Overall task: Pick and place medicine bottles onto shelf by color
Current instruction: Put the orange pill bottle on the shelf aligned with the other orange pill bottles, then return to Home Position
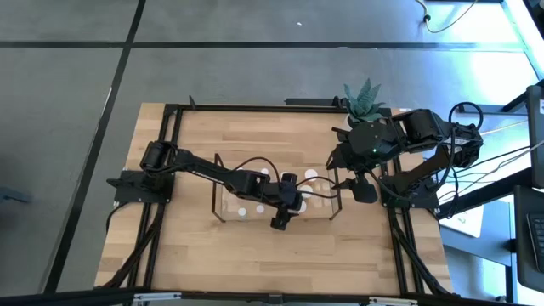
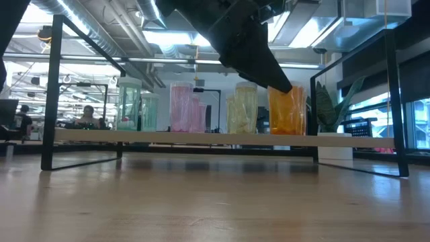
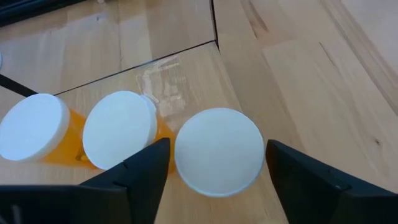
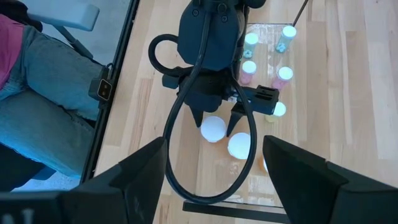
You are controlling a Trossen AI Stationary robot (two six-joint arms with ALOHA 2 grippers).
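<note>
My left gripper [image 3: 217,152] is open over the right end of the clear shelf [image 1: 229,204]. Its fingers stand on either side of a white-capped medicine bottle [image 3: 219,151] with a narrow gap on each side; the cap hides the body. That bottle stands upright on the shelf beside two orange bottles [image 3: 118,130]. Greenish [image 2: 129,104], pink [image 2: 181,107], yellowish [image 2: 242,107] and orange [image 2: 285,111] bottles stand in groups along the shelf. My right gripper [image 4: 216,180] hangs open and empty, high over the table's right side [image 1: 361,189].
A potted plant [image 1: 365,98] stands at the table's far right. A seated person's legs [image 4: 43,74] show beyond the table edge. The shelf's black end frames [image 2: 47,94] rise at both ends. Bare wood [image 1: 255,255] lies between shelf and near edge.
</note>
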